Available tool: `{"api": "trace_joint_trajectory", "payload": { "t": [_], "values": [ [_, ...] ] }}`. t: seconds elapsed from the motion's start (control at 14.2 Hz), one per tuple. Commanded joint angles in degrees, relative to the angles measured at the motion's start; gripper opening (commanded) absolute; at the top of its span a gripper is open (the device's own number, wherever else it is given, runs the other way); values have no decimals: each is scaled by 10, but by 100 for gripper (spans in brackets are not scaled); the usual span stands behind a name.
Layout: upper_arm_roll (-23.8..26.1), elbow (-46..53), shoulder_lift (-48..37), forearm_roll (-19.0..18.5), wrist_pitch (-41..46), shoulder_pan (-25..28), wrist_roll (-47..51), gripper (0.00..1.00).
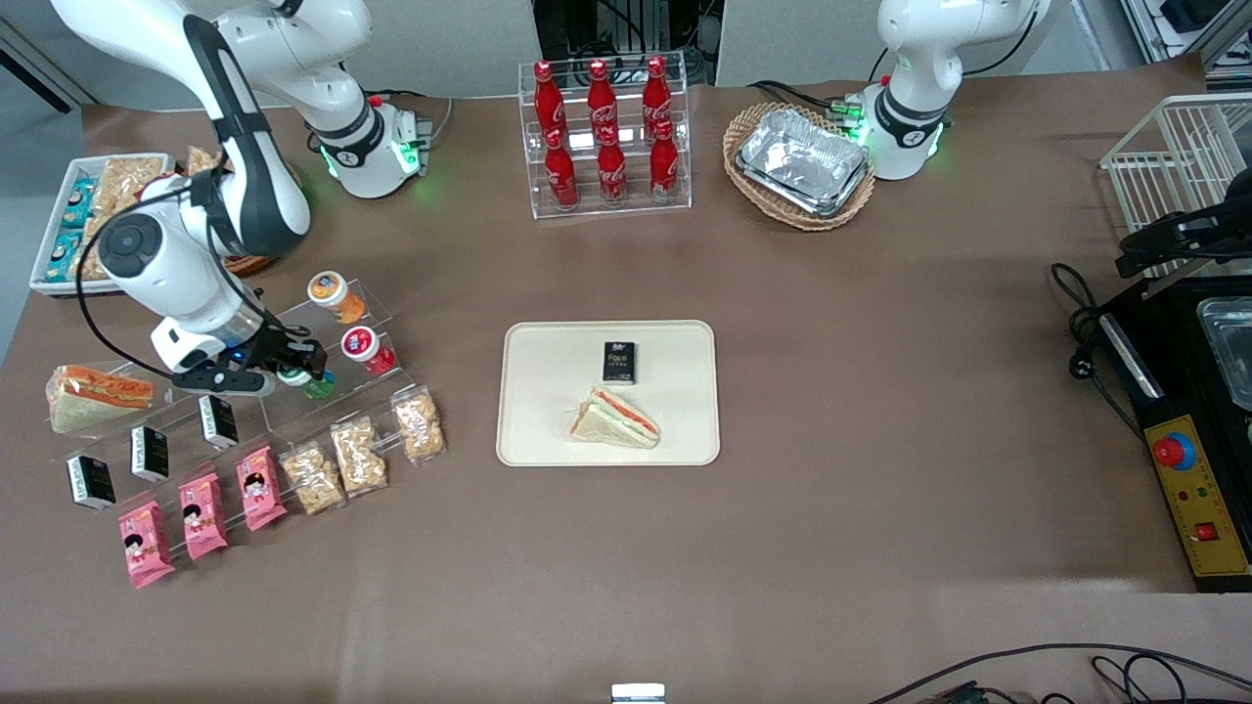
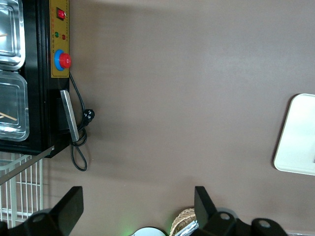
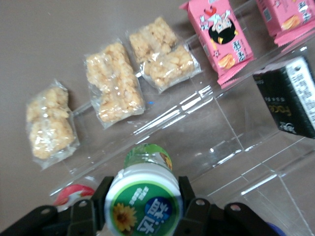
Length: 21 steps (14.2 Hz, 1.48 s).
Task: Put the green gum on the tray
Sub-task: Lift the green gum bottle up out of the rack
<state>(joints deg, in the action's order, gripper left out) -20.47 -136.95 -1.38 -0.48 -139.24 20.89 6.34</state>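
Your gripper [image 1: 298, 374] at frame left clamps the green gum [image 1: 315, 382] over the clear rack [image 1: 386, 315]. Cream tray [image 1: 528, 391], frame centre: holds a sandwich [image 1: 614, 419] and black packet [image 1: 619, 362].

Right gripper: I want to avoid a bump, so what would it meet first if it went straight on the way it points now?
Probably the clear acrylic display rack. The gripper, shut on the green gum, points down at the rack's shelf, with rice-cracker packets past it. Depth is unclear.
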Motion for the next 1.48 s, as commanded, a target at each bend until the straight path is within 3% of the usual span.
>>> {"api": "trace_joint_trajectory", "payload": {
  "t": [0.0, 0.28, 0.49, 0.63, 0.92, 1.41],
  "values": [
    [-2, 47, -49, -10, 96, 3, -1, 18],
    [0, 169, -53, -9, 269, 13, 7, 18],
    [2, 216, -56, 0, 331, 30, 27, 18],
    [2, 236, -68, 0, 361, 72, 90, 18],
    [2, 251, -80, 21, 361, 156, 231, 18],
    [0, 281, -17, 51, 306, 280, 403, 17]
  ]
}}
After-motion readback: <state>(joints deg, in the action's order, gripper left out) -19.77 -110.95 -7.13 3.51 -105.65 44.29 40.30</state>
